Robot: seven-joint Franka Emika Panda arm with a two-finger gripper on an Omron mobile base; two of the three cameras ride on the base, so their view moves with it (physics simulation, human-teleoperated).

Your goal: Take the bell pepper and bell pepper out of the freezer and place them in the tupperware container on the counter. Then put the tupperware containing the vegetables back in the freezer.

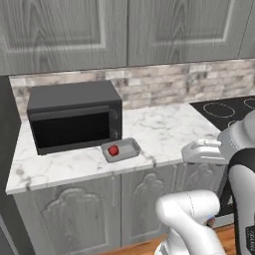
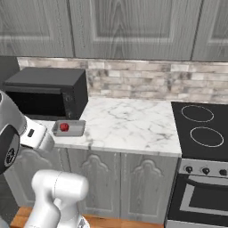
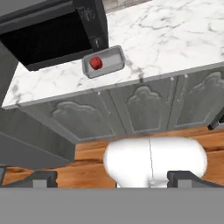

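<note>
I hold released fingers (image 3: 112,178) back; one bell pepper (image 1: 113,150) in the tupperware container (image 1: 130,145) at the surface's (image 1: 164,132) six-o'clock edge risks knocking off.

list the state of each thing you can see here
pepper: lying in the tupperware, left end
tupperware: lidless, on the counter in front of the microwave
microwave: door shut
gripper: open, empty, away from the counter
stove: nothing on the burners
upper cabinets: doors shut

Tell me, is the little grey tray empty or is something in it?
Not empty. One red bell pepper sits inside the tupperware container on the counter, toward its left end. The rest of it is bare.
</note>
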